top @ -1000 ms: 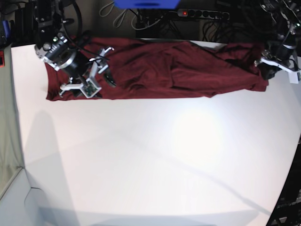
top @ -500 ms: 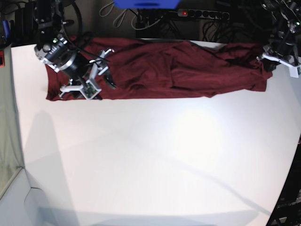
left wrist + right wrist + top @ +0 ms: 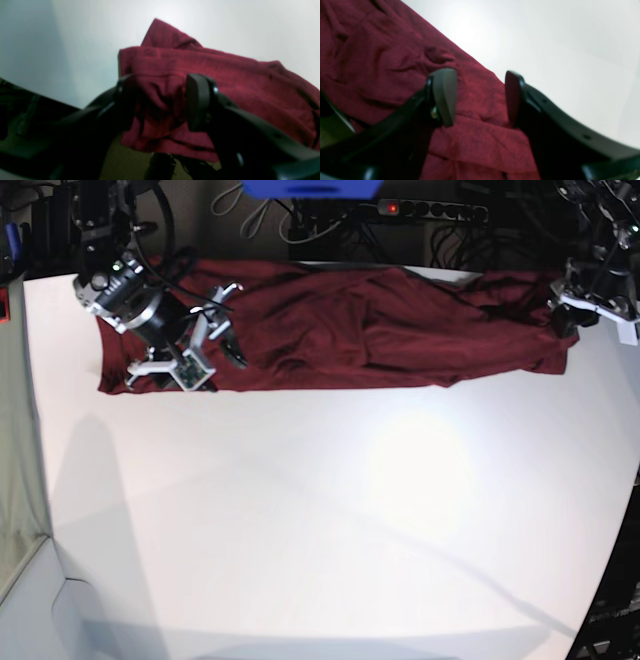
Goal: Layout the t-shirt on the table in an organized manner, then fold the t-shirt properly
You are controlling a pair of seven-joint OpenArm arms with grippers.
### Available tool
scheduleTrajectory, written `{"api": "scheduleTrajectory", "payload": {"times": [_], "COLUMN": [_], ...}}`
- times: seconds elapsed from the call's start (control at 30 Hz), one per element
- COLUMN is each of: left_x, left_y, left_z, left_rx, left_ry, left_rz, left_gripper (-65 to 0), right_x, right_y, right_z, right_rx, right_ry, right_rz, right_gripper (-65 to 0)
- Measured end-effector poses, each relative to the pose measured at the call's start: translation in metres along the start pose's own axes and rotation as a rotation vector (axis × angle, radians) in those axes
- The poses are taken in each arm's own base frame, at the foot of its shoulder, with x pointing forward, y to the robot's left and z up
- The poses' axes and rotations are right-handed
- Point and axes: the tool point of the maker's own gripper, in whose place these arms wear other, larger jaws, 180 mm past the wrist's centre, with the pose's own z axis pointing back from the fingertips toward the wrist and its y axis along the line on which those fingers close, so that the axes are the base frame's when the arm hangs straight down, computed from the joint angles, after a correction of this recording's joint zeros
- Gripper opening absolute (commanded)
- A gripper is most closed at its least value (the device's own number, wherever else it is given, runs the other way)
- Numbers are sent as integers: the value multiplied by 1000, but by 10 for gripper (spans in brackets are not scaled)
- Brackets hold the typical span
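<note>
The maroon t-shirt (image 3: 380, 330) lies spread in a long wrinkled band along the far edge of the white table (image 3: 330, 510). My right gripper (image 3: 225, 325) hovers open just over the shirt's left part. In the right wrist view its jaws (image 3: 480, 97) stand apart above creased fabric (image 3: 382, 62), with bare table (image 3: 557, 37) beyond. My left gripper (image 3: 566, 317) is at the shirt's right end by the far table edge. In the left wrist view its jaws (image 3: 160, 100) stand wide apart with bunched cloth (image 3: 225, 82) between them, and fabric hangs over the edge.
Behind the table sit a power strip (image 3: 430, 210), tangled cables (image 3: 330, 230) and a blue object (image 3: 310, 188). The table's curved edge (image 3: 622, 550) runs down the right side. A grey floor strip (image 3: 15, 480) lies at the left.
My left gripper has moved back toward the far table edge at the shirt's right end. My right gripper has barely shifted. The shirt lies much as before.
</note>
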Motion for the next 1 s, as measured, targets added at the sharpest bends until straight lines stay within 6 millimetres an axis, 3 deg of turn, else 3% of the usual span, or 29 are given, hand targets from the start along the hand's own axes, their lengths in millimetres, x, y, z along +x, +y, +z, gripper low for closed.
{"api": "scheduleTrajectory", "payload": {"times": [0.2,0.5,0.67,0.87,1.0], "left_x": [-3,-8,-11,-28,-25], "left_y": [2,4,7,13,12], "left_z": [-1,1,0,-5,-8], "left_rx": [3,10,12,17,12], "left_ry": [9,22,26,71,64], "left_rz": [4,2,9,45,50], "left_gripper": [-336,-230,-224,-220,-200], "right_x": [0,0,0,0,0], "right_y": [0,0,0,1,1], "right_z": [0,0,0,0,0], "right_rx": [0,1,1,2,2], "right_ry": [0,0,0,0,0], "right_rz": [0,0,0,0,0], "right_gripper": [-332,-332,-332,-332,-332]}}
